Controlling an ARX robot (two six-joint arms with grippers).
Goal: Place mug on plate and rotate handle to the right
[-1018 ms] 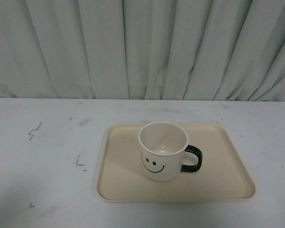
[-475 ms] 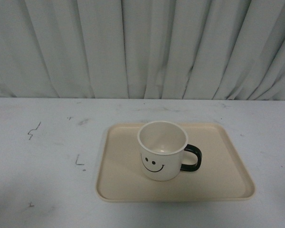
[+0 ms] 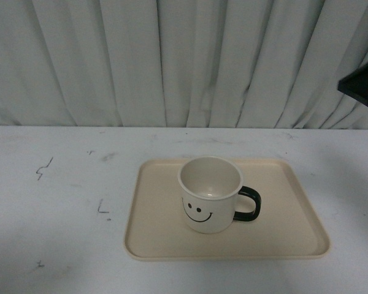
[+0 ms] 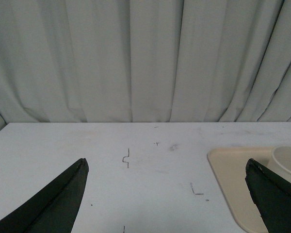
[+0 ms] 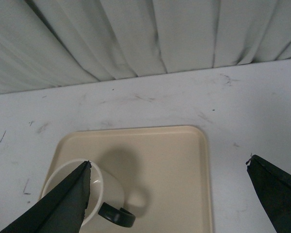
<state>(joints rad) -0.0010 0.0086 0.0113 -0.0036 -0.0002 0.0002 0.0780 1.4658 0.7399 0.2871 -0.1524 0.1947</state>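
Mug (image 3: 210, 195) stands upright on the plate (image 3: 153, 244), a little left of the plate's middle. Its smiley face is turned toward me and its black handle (image 3: 248, 204) points to my right. The plate lies flat on the white table (image 3: 61, 214), in the near half.

My left gripper (image 4: 166, 162) is released: its two dark fingers (image 4: 63, 194) are spread wide with nothing between them, and it sits over bare table left of the plate. My right gripper (image 5: 168, 162) is released as well, its fingers (image 5: 276, 189) far apart and touching nothing, and it looks down on the plate and mug from above.

In the front view a dark part of my right arm (image 3: 363, 86) shows high at the right edge. Small dark marks (image 3: 44, 168) dot the table further left, and behind the table hangs a pale pleated curtain (image 3: 172, 61).
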